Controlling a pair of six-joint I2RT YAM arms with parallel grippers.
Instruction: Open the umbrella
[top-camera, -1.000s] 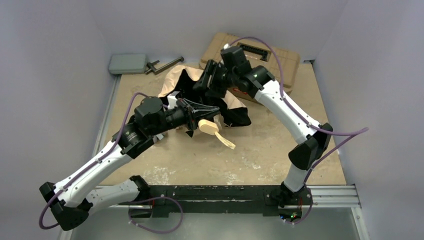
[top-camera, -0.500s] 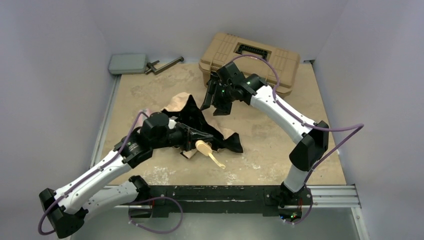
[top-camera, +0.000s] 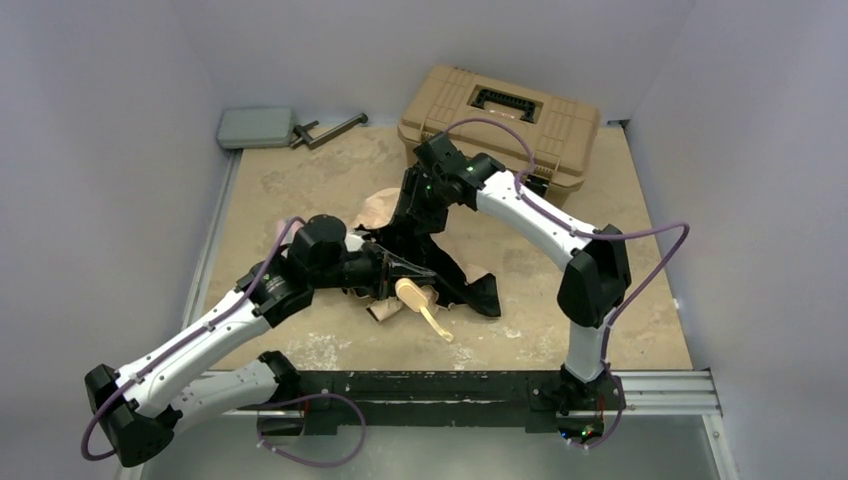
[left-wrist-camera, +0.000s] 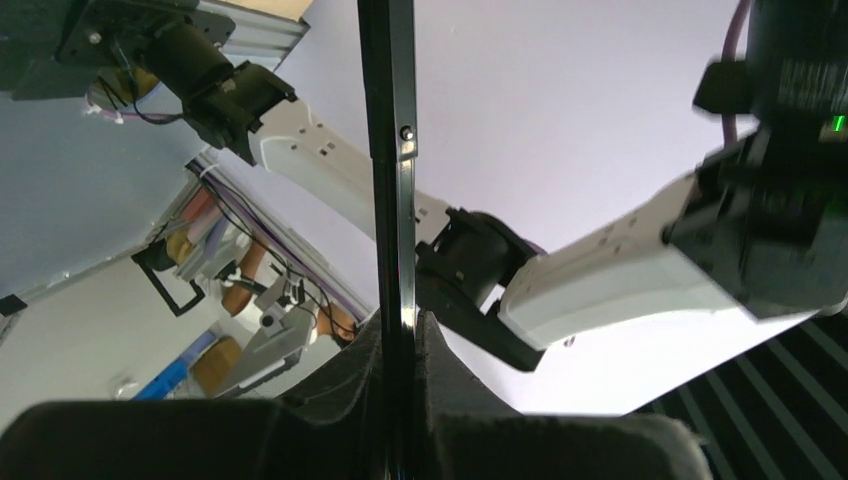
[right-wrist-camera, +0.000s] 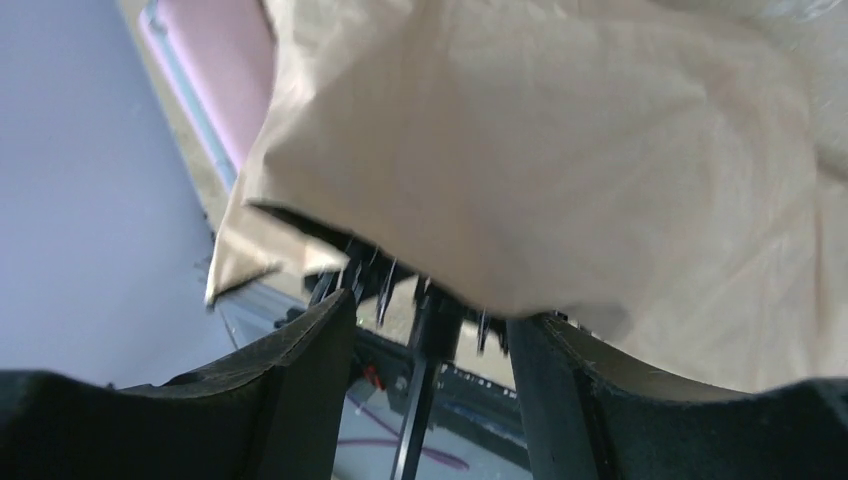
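The umbrella (top-camera: 384, 207) lies half folded mid-table, beige fabric on top and black underside spread around it. Its cream knob handle (top-camera: 410, 292) points toward the near edge. My left gripper (top-camera: 388, 268) is shut on the thin black shaft (left-wrist-camera: 390, 200), which runs up between the pads in the left wrist view. My right gripper (top-camera: 414, 218) is open just over the canopy. In the right wrist view its fingers (right-wrist-camera: 310, 365) stand apart on either side of the shaft (right-wrist-camera: 424, 392), under the beige fabric (right-wrist-camera: 560, 150), and do not touch the shaft.
A tan toolbox (top-camera: 500, 115) stands at the back, right behind my right arm. A grey flat box (top-camera: 255, 127) and a metal clamp (top-camera: 330, 130) lie at the back left. A pink pouch (right-wrist-camera: 215, 70) shows beside the umbrella. Walls close in on the left and right.
My right gripper has come down from near the toolbox onto the umbrella's canopy. My left gripper has kept hold of the shaft and pulled the umbrella nearer, then slightly right.
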